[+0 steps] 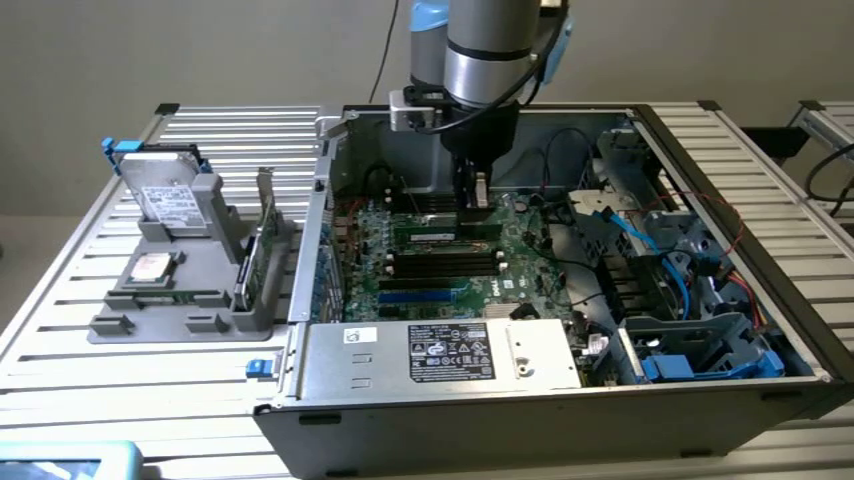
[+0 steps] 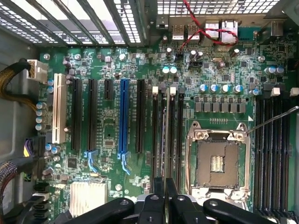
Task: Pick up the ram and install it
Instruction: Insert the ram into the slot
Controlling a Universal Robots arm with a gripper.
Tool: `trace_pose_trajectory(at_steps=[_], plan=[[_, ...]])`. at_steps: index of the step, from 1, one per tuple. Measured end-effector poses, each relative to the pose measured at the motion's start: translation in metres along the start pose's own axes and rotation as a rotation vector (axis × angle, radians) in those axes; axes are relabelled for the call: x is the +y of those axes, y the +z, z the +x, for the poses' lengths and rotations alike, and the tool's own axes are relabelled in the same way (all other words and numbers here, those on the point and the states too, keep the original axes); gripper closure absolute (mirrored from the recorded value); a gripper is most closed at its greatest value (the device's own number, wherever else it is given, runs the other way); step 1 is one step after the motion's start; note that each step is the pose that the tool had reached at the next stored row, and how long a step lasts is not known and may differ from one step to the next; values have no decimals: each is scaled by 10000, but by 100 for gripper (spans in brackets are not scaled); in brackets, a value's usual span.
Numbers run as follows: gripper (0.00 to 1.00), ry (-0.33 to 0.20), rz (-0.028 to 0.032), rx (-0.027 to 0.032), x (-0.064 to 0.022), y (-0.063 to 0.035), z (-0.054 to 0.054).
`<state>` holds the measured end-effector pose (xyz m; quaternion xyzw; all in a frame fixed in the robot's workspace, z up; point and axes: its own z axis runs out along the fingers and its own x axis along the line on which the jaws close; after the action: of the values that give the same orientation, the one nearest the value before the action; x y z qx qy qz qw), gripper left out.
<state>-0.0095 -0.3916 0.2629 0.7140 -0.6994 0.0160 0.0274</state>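
Our gripper [image 2: 165, 198] pinches the ram [image 2: 166, 140], edge-on among the black memory slots [image 2: 180, 135] beside the CPU socket [image 2: 217, 161]; we should press straight down, evenly, until both clips latch.

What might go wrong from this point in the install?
1. The ram runs edge-on along the tightly packed memory slots; a slight offset could press it onto a slot wall or a white latch.
2. The end effector sits right beside the open CPU socket; a slip might hit it.
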Motion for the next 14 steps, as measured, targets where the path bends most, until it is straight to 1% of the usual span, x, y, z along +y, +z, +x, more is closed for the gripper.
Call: trace_pose_trajectory(at_steps=[2,6,7,11,12,14], plan=[[87,-118,-7,8,1,1,0],[87,-118,-7,5,0,6,-1],[87,-118,-6,26,0,12,-1],[87,-114,-12,178,0,36,-2],[87,-111,-13,199,-1,41,-3],[87,-106,-14,205,-2,44,-2]])
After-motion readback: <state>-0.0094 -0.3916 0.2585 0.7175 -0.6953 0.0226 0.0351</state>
